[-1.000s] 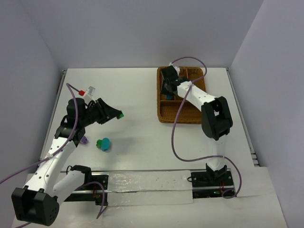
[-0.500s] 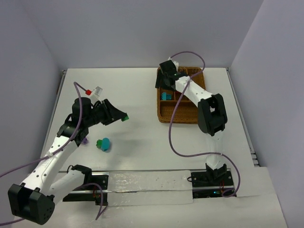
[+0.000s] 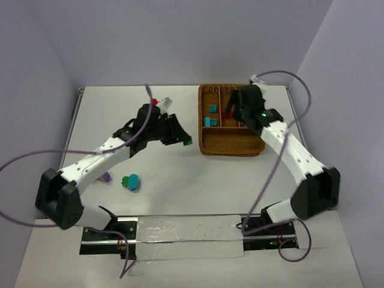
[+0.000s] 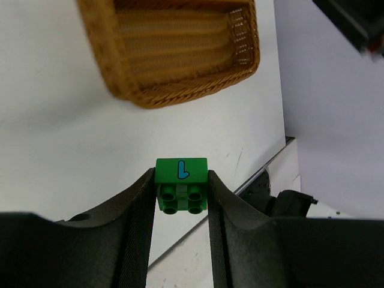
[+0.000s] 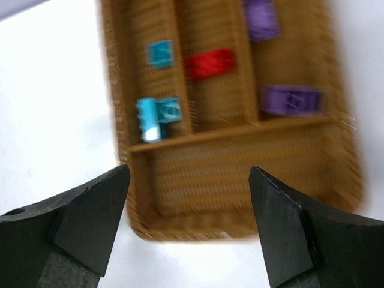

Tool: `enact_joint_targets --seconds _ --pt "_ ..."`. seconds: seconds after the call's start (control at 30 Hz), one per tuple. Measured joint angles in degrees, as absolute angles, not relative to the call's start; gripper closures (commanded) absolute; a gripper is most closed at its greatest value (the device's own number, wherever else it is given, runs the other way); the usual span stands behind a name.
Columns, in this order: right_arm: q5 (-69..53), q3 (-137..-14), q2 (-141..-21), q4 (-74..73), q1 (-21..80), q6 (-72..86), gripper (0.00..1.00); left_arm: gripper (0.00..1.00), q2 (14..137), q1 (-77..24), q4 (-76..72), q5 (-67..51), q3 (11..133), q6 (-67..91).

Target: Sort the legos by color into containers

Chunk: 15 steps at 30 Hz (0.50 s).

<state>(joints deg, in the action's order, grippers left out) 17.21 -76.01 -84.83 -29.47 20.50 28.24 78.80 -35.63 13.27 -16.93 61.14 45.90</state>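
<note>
My left gripper is shut on a green lego that has a blue mark on its side. It hangs just left of the wicker tray, whose wide slot shows ahead in the left wrist view. My right gripper stands open above the tray with nothing between its fingers. The left narrow slot holds three teal legos, the middle one a red lego, and the right one two purple legos.
A teal lego with a green one against it and a purple lego lie on the white table near the left arm. Purple cables loop off both arms. A rail runs along the near edge.
My right gripper has opened and pulled back from the tray's left slot, where a third teal lego now lies. The left arm has carried the green lego right, up to the tray.
</note>
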Motion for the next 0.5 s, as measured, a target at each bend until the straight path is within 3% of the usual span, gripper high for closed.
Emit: enact_joint_targets --seconds 0.33,0.43,0.5 --pt "18.89 -50.75 -56.71 -30.15 15.00 34.01 0.12 0.98 108.87 -43.40 11.96 -10.20 85.94 43.92" --pt "18.98 -48.72 -51.89 -30.90 15.00 35.03 0.12 0.68 115.27 -44.35 13.88 -7.82 91.16 43.44" --pt "19.35 -48.66 -49.88 -31.06 15.00 35.21 0.12 0.42 119.02 -44.87 15.76 -6.20 95.27 43.01"
